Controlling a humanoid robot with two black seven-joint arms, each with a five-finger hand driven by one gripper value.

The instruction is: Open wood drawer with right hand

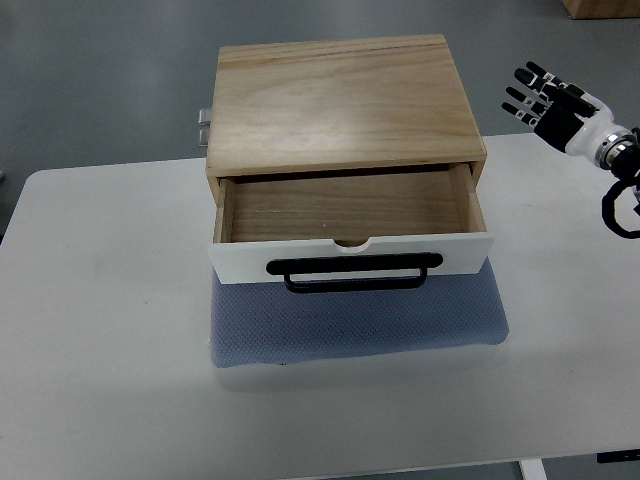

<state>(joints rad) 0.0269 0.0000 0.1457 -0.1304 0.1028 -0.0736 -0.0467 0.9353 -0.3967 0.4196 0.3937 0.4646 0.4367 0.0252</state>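
A light wood drawer box [340, 100] stands on a blue-grey mat [360, 325] in the middle of the white table [100, 330]. Its drawer [345, 205] is pulled out toward me and is empty inside. The drawer has a white front panel [240, 258] with a black bar handle [355, 272]. My right hand [548, 98] is raised at the far right, well away from the handle and beyond the box's right side. Its fingers are spread and hold nothing.
A small metal fitting [204, 124] sticks out from the box's back left side. The table's far edge runs behind the box, with grey floor [100, 80] beyond. A brown object [600, 6] shows at the top right corner.
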